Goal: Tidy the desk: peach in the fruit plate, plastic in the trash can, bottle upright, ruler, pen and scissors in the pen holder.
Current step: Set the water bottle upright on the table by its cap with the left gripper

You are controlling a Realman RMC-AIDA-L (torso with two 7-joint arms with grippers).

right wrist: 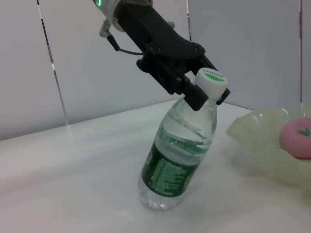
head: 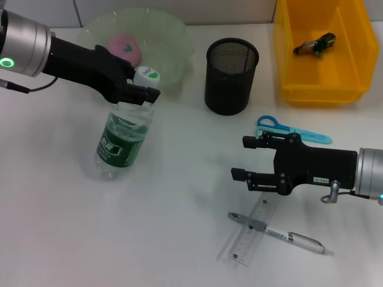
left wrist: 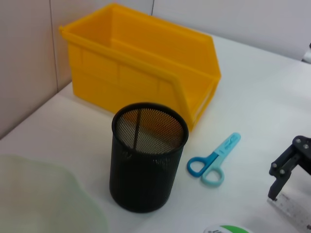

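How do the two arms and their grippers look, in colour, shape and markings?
Both arms end in a silver metal cylinder with a glowing light, green on the left and blue on the right, then a black, angular gripper body with thin black fingers. The left gripper has a thin dark cable at its wrist. The right gripper carries a small white label and a silver ring.

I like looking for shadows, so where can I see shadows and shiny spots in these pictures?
In the head view, soft grey shadows lie on the white table under the right gripper and beside the ruler. In the left wrist view, the mesh pen holder lets light through, showing the yellow bin behind. In the right wrist view, the water bottle, held by the left gripper, glints.
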